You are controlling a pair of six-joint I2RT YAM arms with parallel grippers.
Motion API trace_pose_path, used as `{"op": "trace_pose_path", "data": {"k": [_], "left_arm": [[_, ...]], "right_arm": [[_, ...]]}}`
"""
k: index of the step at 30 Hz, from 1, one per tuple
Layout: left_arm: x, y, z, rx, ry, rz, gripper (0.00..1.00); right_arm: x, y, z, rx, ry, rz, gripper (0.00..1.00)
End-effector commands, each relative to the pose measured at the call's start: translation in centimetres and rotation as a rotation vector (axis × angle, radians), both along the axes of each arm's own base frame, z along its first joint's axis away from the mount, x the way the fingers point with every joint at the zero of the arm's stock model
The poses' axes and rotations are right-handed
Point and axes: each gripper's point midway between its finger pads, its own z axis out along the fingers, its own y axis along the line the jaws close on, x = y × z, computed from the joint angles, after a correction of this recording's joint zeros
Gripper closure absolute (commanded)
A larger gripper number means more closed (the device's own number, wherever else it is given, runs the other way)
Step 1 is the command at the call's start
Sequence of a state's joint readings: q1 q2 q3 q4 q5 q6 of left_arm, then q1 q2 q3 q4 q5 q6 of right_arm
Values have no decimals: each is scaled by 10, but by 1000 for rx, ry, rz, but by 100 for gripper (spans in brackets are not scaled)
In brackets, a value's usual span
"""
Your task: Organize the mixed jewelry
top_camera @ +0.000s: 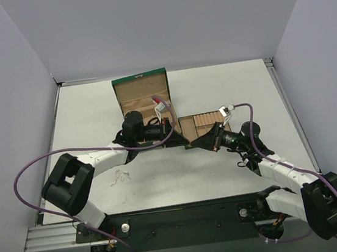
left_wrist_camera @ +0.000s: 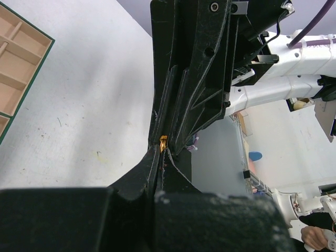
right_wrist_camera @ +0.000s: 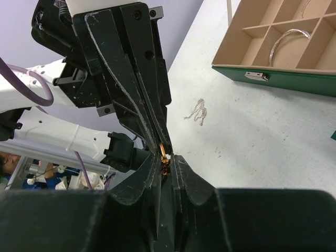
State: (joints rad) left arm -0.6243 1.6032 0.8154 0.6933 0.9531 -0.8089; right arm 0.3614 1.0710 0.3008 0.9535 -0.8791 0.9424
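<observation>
From above, the box [top_camera: 140, 76] stands open on the tabletop [top_camera: 231, 87] toward the far edge, a little left of the middle. The tray [top_camera: 205, 120] lies just beside its near right corner. The left hand [top_camera: 184, 140] and right hand [top_camera: 197, 141] meet tip to tip in front of the tray, about midway across the tabletop. The chain [top_camera: 120, 176] lies bunched by itself toward the near left corner, well apart from both hands. The ring is too small to make out in this view.

In the left wrist view, the left hand [left_wrist_camera: 159, 157] is clenched, with the ring [left_wrist_camera: 163, 142] pinched at the very tips of its fingers. The right hand [left_wrist_camera: 169, 146] comes down from above, its tips touching or just beside the ring. The tray [left_wrist_camera: 31, 79] shows at the left edge, on the tabletop [left_wrist_camera: 94, 94].

In the right wrist view, the right hand [right_wrist_camera: 167, 164] has its fingers drawn nearly together, with the ring [right_wrist_camera: 164, 151] at their tips. I cannot tell whether it truly grips. The left hand [right_wrist_camera: 161, 142] reaches in from above onto the same ring, which is held off the tabletop [right_wrist_camera: 252, 136]. The chain [right_wrist_camera: 198, 111] lies beyond, between the hands and the box [right_wrist_camera: 283, 81]. The bangle [right_wrist_camera: 280, 39] rests in one of the box's compartments.
</observation>
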Motion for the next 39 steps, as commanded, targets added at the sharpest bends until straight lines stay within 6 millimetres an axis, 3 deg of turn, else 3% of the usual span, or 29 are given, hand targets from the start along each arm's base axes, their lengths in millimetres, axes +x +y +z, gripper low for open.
{"op": "trace_pose_path", "data": {"k": [1,4,5,7,9,12,19,20,22,23,24,25,26,27,28,30,31,32,33,34,35,37,39], "left_arm": [[6,0,4,-23,-34,11,100],[8,-1,4,-21,-30,19,100],[8,0,5,-23,-31,22,91],[10,0,7,-26,-35,31,87],[11,1,9,-29,-42,40,74],[14,4,15,-38,-51,57,64],[23,17,30,-30,-96,129,57],[22,20,23,15,-97,135,57],[26,25,34,47,-147,174,57],[30,32,21,129,-149,212,57],[30,36,27,149,-175,232,57],[34,39,34,168,-198,253,57],[38,48,24,241,-205,292,55],[38,53,36,248,-239,313,53],[37,62,28,309,-243,326,48],[44,76,40,350,-314,405,42],[43,85,36,389,-308,425,37],[44,93,46,398,-339,468,35],[43,100,43,431,-349,476,32],[43,106,48,444,-363,495,29],[43,113,53,457,-379,521,21],[46,129,58,522,-391,575,17],[44,142,62,568,-419,602,11]], "right_arm": [[0,0,24,24,-132,-3,97],[3,-4,19,-13,-129,-31,100],[3,-5,12,-38,-97,-40,100],[5,-7,11,-74,-120,-66,100],[5,-10,7,-110,-108,-76,100],[7,-13,1,-164,-103,-100,100],[18,-25,-16,-296,-68,-192,100],[15,-27,-26,-353,-58,-184,100],[29,-37,-21,-427,-73,-263,100],[27,-42,-30,-492,-59,-264,100],[35,-52,-36,-561,-42,-325,100],[43,-55,-24,-588,-54,-348,100],[42,-62,-33,-651,-22,-357,100],[58,-68,-26,-699,-36,-416,100],[55,-76,-36,-760,10,-422,100],[66,-87,-44,-851,38,-466,100],[71,-89,-39,-877,46,-471,100],[74,-90,-50,-929,78,-455,100],[76,-92,-52,-972,77,-449,100],[84,-99,-45,-1019,84,-489,100],[87,-101,-57,-1074,114,-481,100],[91,-106,-67,-1166,142,-477,100],[102,-105,-61,-1198,133,-495,100]]}}
